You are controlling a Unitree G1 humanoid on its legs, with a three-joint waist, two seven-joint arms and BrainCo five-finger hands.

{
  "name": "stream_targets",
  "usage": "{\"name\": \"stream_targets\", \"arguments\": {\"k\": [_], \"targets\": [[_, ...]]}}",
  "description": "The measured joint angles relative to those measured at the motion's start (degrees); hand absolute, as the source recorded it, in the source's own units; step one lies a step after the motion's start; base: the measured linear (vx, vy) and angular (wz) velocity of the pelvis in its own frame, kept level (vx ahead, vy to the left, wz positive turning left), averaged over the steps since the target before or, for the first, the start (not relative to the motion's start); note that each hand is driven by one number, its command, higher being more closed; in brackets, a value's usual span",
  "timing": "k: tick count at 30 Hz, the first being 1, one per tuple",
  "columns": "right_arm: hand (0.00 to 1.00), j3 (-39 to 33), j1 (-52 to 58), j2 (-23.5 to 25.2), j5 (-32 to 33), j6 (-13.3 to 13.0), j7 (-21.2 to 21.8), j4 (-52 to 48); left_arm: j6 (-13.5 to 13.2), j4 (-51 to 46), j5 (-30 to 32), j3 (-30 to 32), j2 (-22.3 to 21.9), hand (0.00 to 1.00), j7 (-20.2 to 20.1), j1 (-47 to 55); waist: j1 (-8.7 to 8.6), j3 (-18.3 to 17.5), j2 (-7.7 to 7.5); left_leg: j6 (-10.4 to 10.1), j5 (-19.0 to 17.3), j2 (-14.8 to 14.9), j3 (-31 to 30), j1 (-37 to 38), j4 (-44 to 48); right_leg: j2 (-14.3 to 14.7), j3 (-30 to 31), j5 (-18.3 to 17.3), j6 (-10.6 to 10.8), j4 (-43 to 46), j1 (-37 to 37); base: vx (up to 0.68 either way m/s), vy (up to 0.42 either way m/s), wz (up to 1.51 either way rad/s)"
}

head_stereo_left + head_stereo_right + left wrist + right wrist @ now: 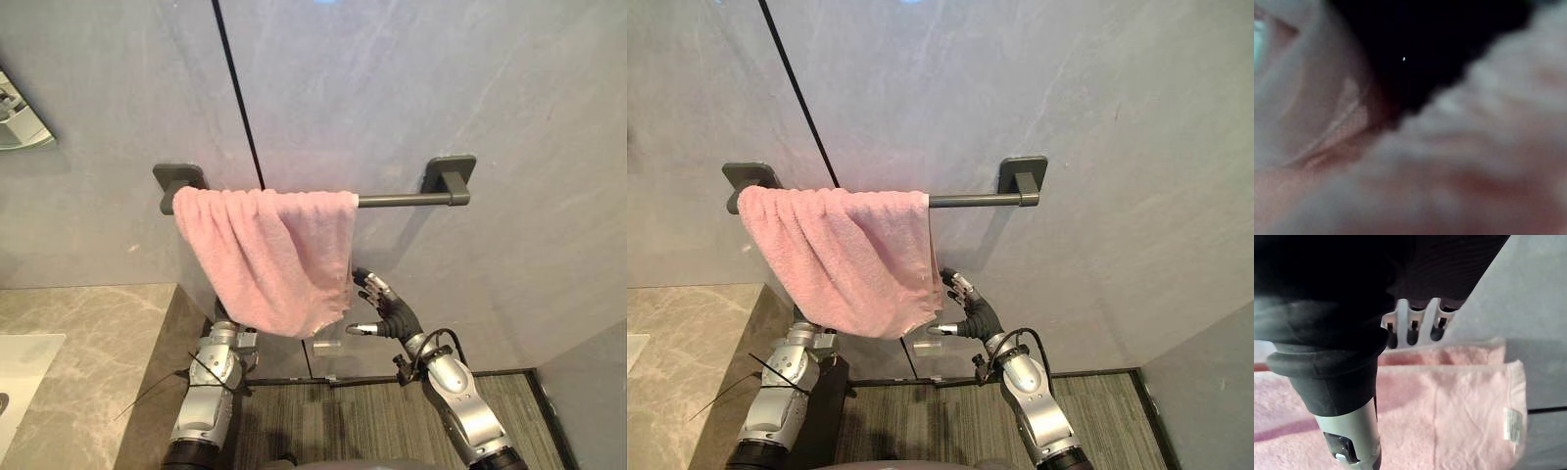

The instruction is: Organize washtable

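- The right hand (pixel 395 315) is held with relaxed, spread fingers (pixel 1413 329), so it is open and nothing is gripped. It is seen just beside the lower right corner of the pink towel (pixel 274 259); whether the corner is touched cannot be told.
- The left arm (pixel 209 382) is raised from below to the lower edge of the towel. The left hand is hidden behind the cloth, so it cannot be told if it is open or closed.
- The towel is hung over the dark grey towel bar (pixel 402 200), bunched toward its left end, and the right part of the bar is left bare.
- A small white label (pixel 1512 423) is seen on the towel's edge.
- The bar is fixed on the grey wall (pixel 490 88).
- The marble desk (pixel 88 328) with a white sink (pixel 18 377) is seen at lower left, apart from the towel.
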Motion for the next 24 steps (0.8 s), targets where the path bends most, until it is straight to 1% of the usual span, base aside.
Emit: {"name": "stream_targets", "arguments": {"k": [3, 7, 8, 10, 12, 14, 19, 24], "targets": [[0.00, 1.69, -1.84, 0.01, -0.07, 0.70, -0.01, 1.16, 0.00, 0.08, -0.03, -0.84, 0.00, 1.00, -0.04, 0.00, 0.04, -0.16, -0.12, 0.17, 0.43, -0.12, -0.60, -0.63, -0.23, -0.06, -0.63, -0.04, 0.04, -0.06, -0.32, 0.00, -0.016, 0.11], [0.00, 3.61, -4.25, 0.16, -0.13, 0.80, -0.07, 3.77, 0.00, 0.30, -0.04, -1.41, 0.00, 1.00, -0.03, 0.00, 0.25, -0.38, -0.36, 0.39, 1.01, -0.16, -1.15, -0.93, -0.25, -0.05, -1.02, -0.03, 0.02, -0.27, 0.02, -0.01, -0.021, 0.06], [1.00, 4.27, -4.94, 0.21, -0.13, 0.86, -0.07, 4.85, 0.00, 0.34, -0.05, -1.61, 0.00, 1.00, -0.04, 0.00, 0.35, -0.49, -0.55, 0.46, 1.54, -0.23, -1.28, -1.16, -0.32, -0.12, -1.15, -0.01, -0.02, -0.31, -0.07, -0.04, -0.022, 0.08], [1.00, 4.90, -5.18, 0.21, -0.12, 0.94, -0.15, 5.19, 0.00, 0.34, -0.06, -2.26, 0.00, 1.00, -0.02, 0.00, 0.73, -0.55, -0.57, 0.47, 2.22, -0.24, -1.65, -1.28, -0.86, -0.08, -1.46, 0.05, -0.13, -0.39, -0.25, -0.05, -0.026, 0.08], [1.00, 5.45, -5.57, 0.31, -0.12, 0.94, -0.18, 6.27, 0.00, 0.55, -0.07, -2.85, 0.00, 1.00, -0.02, 0.00, 1.17, -1.38, -0.49, 0.34, 3.26, 0.02, -2.01, -1.63, -2.30, -0.01, -1.68, 0.26, -0.50, -0.75, -0.97, -0.05, -0.018, 0.05], [1.00, 5.74, -6.16, 0.25, -0.12, 1.06, -0.32, 7.37, 0.00, 0.67, -0.14, -3.17, 0.00, 1.00, 0.01, 0.01, 1.60, -1.56, -0.56, 0.29, 3.37, 0.11, -2.19, -1.68, -2.29, 0.12, -1.88, 0.51, -0.79, -1.35, -0.93, -0.05, -0.011, 0.05], [1.00, 6.56, -7.55, 0.43, -0.13, 1.08, -0.34, 7.36, 0.00, 1.79, -0.57, -3.19, 0.03, 1.00, 0.02, 0.02, 1.80, -2.10, -0.64, 0.28, 3.37, 0.13, -2.60, -1.96, -2.32, 0.15, -2.19, 0.57, -0.80, -1.38, -1.07, -0.02, -0.005, 0.03], [1.00, 6.53, -7.63, 0.86, -0.13, 1.09, -0.34, 7.36, 0.02, 1.79, -0.57, -3.19, 0.02, 1.00, 0.02, 0.02, 2.42, -2.30, -0.97, 0.26, 3.36, 0.03, -2.58, -2.86, -2.37, 0.25, -2.11, 1.19, -0.37, -1.26, -1.72, 0.00, 0.000, 0.00]]}}
